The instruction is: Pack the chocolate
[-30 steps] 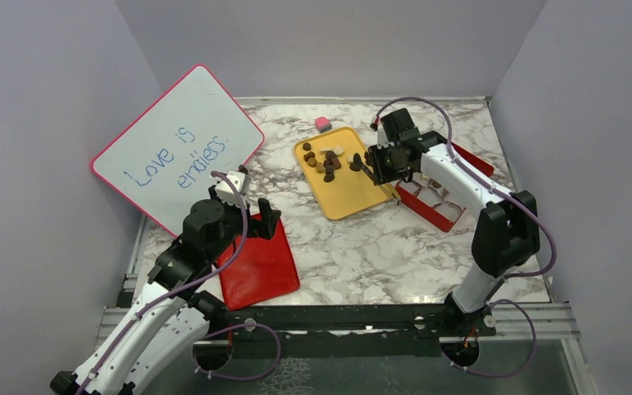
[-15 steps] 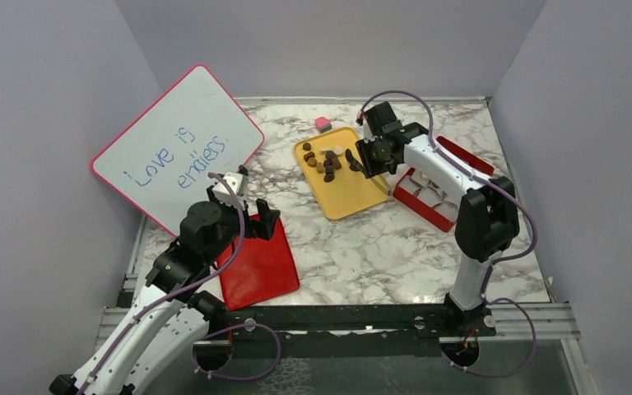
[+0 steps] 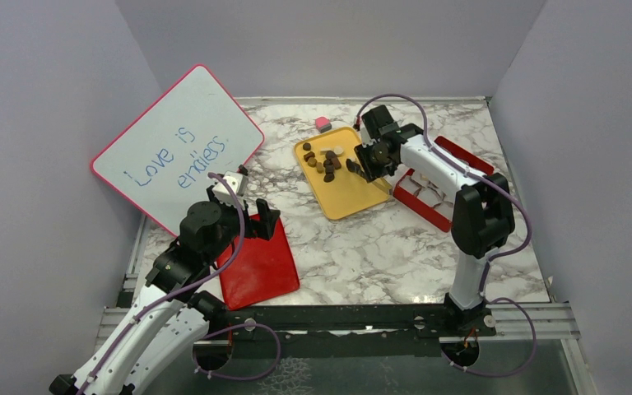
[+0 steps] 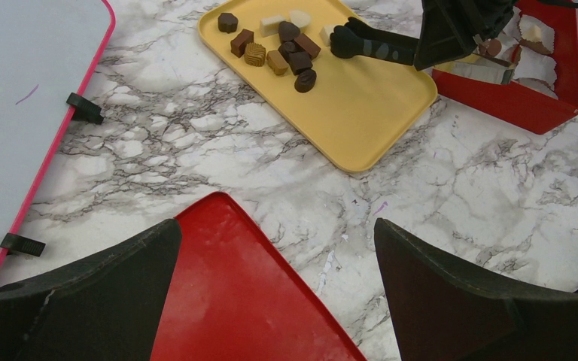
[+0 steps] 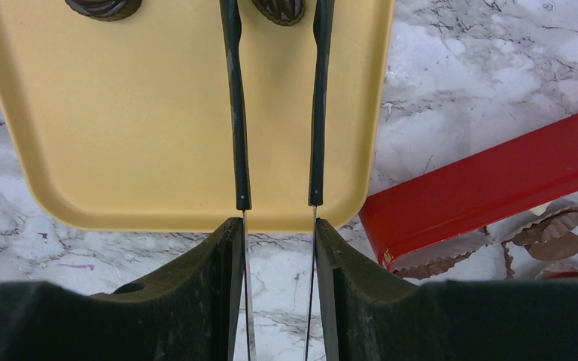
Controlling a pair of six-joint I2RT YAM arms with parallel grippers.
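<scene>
Several chocolate pieces point(image 3: 327, 161) point(image 4: 278, 53), dark, light brown and cream, lie at the far end of the yellow tray point(image 3: 350, 193) point(image 4: 369, 113) point(image 5: 135, 135). My right gripper point(image 3: 376, 160) point(image 5: 277, 226) is shut on black-tipped tongs point(image 3: 354, 162) point(image 4: 369, 45) point(image 5: 237, 113), whose tips reach in among the pieces. In the right wrist view a dark ridged chocolate point(image 5: 278, 7) shows between the tong arms at the top edge; the tips are cut off. The red box point(image 3: 428, 206) point(image 4: 527, 105) point(image 5: 489, 188) with paper cups stands right of the tray. My left gripper point(image 3: 251, 218) point(image 4: 277, 233) hangs open.
A red lid point(image 3: 259, 267) point(image 4: 233, 293) lies under my left gripper. A pink-edged whiteboard point(image 3: 177, 148) point(image 4: 22, 90) leans at the left. A small pink cube point(image 3: 322, 124) sits behind the tray. Grey walls enclose the marble table point(image 3: 378, 255).
My right arm has moved slightly left and down, bringing the tongs lower over the tray. The left arm has not moved.
</scene>
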